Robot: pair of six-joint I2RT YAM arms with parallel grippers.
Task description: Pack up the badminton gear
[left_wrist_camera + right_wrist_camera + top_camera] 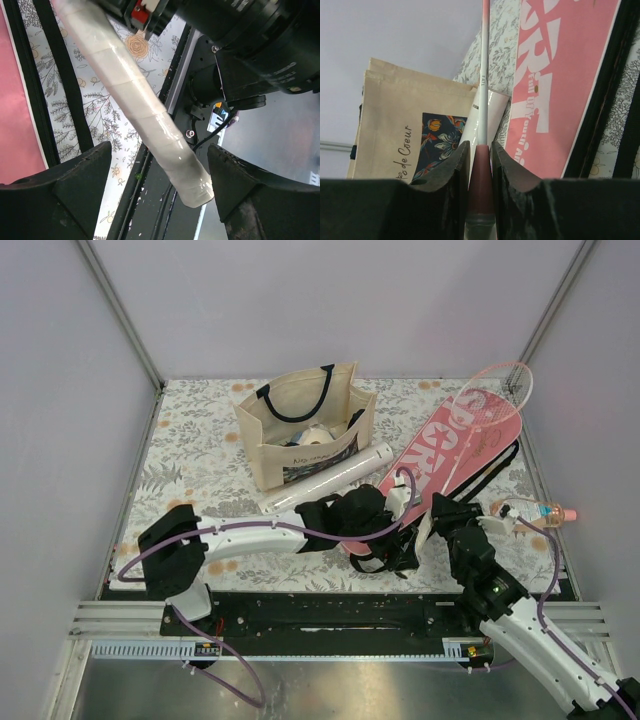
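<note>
My right gripper [480, 146] is shut on the dark pink cone of a racket [481, 185]; its thin white shaft [484, 75] runs away from the fingers. The racket's white wrapped handle [145, 110] passes between the wide-apart fingers of my left gripper [159, 152], which do not touch it. In the top view the two grippers, left [390, 540] and right [432, 518], meet at the near end of the pink SPORT cover [450, 450]. A pink racket head [505, 385] shows at the cover's far end. The long white tube [325, 480] lies before the tote.
The beige tote bag [300, 430] stands open at the back centre with something white inside. A small clear bottle with a pink cap [538, 510] lies at the right edge. The cover's black strap [490, 472] trails beside it. The table's black front rail [320, 610] is close below the grippers.
</note>
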